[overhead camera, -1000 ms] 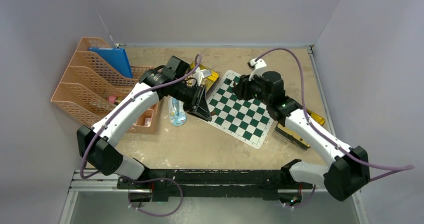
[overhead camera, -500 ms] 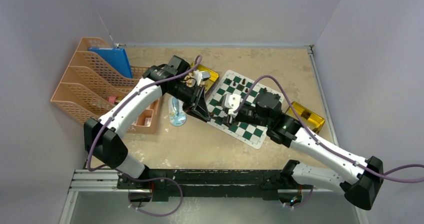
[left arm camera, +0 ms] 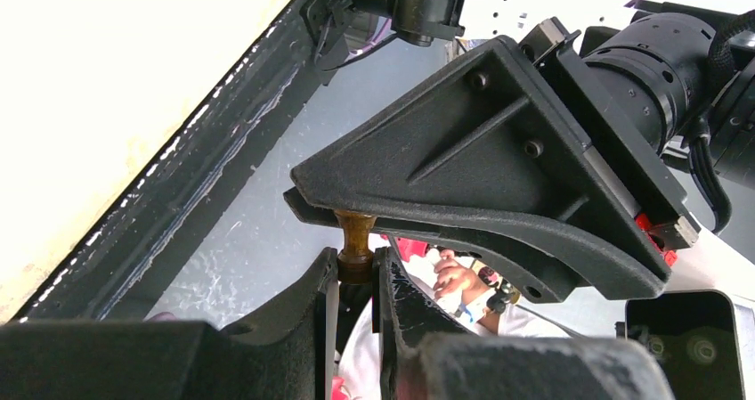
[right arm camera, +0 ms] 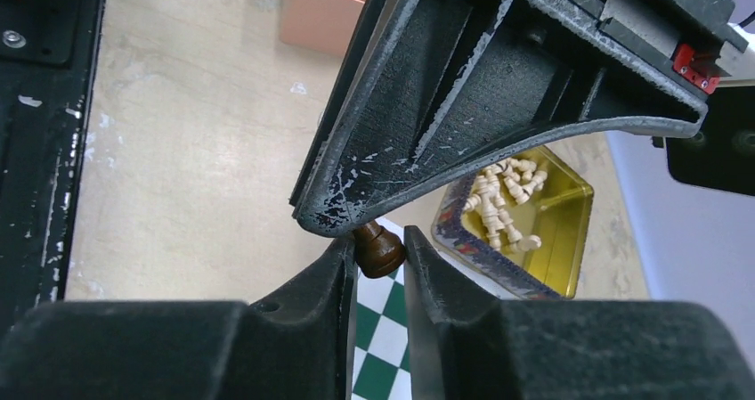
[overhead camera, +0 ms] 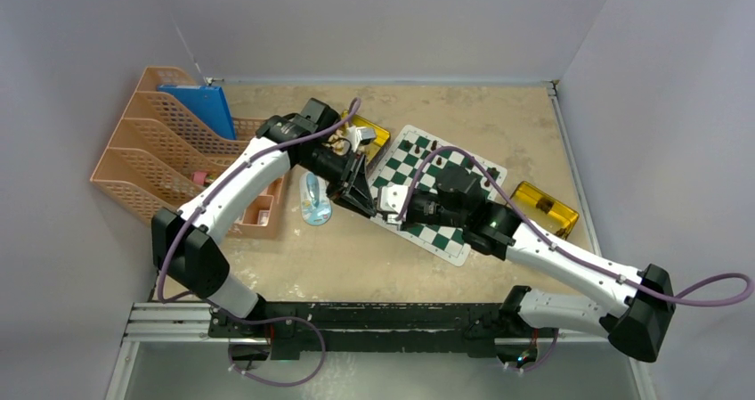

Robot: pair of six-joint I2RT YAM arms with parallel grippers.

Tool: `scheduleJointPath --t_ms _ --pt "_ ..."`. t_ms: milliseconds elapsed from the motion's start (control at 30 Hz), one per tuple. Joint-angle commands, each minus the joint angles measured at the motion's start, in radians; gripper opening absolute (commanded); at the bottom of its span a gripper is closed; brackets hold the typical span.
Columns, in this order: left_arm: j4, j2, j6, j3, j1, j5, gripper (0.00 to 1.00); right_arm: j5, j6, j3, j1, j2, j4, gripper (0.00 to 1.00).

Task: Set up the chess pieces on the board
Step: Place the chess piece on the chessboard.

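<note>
The right gripper [right arm camera: 377, 262] is clenched on one end of a dark brown chess piece [right arm camera: 379, 248]. The left gripper [left arm camera: 356, 280], meeting it tip to tip, clamps the other end.

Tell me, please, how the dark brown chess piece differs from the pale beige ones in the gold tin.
The dark brown wooden chess piece is single and pinched between the right gripper's fingers; the pale beige wooden pieces lie heaped, loose, in the gold rectangular tin. Both are small wooden figures.

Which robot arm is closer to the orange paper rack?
Left. The left arm runs close beside the orange plastic file rack; the right arm reaches over the green-and-white chess board, farther away.
</note>
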Motion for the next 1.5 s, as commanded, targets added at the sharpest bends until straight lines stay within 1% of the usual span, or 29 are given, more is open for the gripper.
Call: scheduleJointPath --t_ms 0,67,133,233,300,400,467,500,567,600,667,733,800,867,1000,1167,1267,1367,1400,1467 --pt "0.009 0.006 -0.003 0.066 0.006 0.013 0.09 0.029 0.010 0.014 0.010 -0.037 0.082 0.19" --pt "0.013 0.012 -0.011 0.085 0.005 0.009 0.12 0.017 0.060 0.000 0.010 -0.044 0.104 0.14" --pt "0.018 0.013 -0.020 0.102 0.006 -0.001 0.18 0.015 0.119 -0.015 0.011 -0.051 0.134 0.10" --pt "0.055 -0.008 -0.055 0.117 0.011 -0.040 0.26 0.043 0.244 -0.048 0.010 -0.057 0.215 0.09" --pt "0.110 -0.037 -0.097 0.125 0.020 -0.074 0.28 0.072 0.341 -0.071 0.010 -0.056 0.294 0.09" --pt "0.197 -0.064 -0.162 0.157 0.032 -0.132 0.31 0.074 0.430 -0.085 0.009 -0.054 0.343 0.09" --pt "0.210 -0.067 -0.178 0.193 0.033 -0.175 0.32 0.095 0.546 -0.088 0.010 -0.054 0.378 0.09" --pt "0.208 -0.071 -0.179 0.207 0.033 -0.201 0.33 0.133 0.626 -0.087 0.009 -0.053 0.399 0.10" --pt "0.207 -0.087 -0.169 0.218 0.033 -0.244 0.36 0.214 0.777 -0.071 0.009 -0.035 0.406 0.10" --pt "0.202 -0.096 -0.159 0.224 0.033 -0.271 0.37 0.244 0.816 -0.057 0.008 -0.019 0.395 0.09" --pt "0.192 -0.114 -0.135 0.239 0.033 -0.335 0.38 0.275 0.938 -0.029 0.007 0.013 0.371 0.08" --pt "0.178 -0.121 -0.108 0.267 0.033 -0.397 0.38 0.277 1.006 0.000 0.008 0.044 0.347 0.08" --pt "0.168 -0.126 -0.088 0.297 0.033 -0.442 0.38 0.273 1.035 0.031 0.007 0.067 0.322 0.07" --pt "0.172 -0.129 -0.068 0.323 0.033 -0.457 0.38 0.292 1.065 0.060 0.008 0.080 0.299 0.06" --pt "0.129 -0.119 -0.018 0.368 0.033 -0.473 0.39 0.330 1.127 0.064 0.006 0.065 0.335 0.06" --pt "0.053 -0.096 0.012 0.407 0.033 -0.497 0.41 0.340 1.213 0.046 0.003 0.056 0.396 0.06" --pt "0.052 -0.090 0.004 0.395 0.033 -0.454 0.40 0.350 1.216 0.050 0.002 0.066 0.394 0.06" --pt "0.083 -0.082 -0.027 0.361 0.033 -0.350 0.39 0.369 1.213 0.071 0.003 0.074 0.374 0.06" --pt "0.092 -0.080 -0.038 0.350 0.033 -0.316 0.38 0.373 1.211 0.075 0.002 0.074 0.375 0.06" --pt "0.089 -0.076 -0.048 0.342 0.033 -0.297 0.35 0.375 1.211 0.078 0.003 0.072 0.379 0.06"
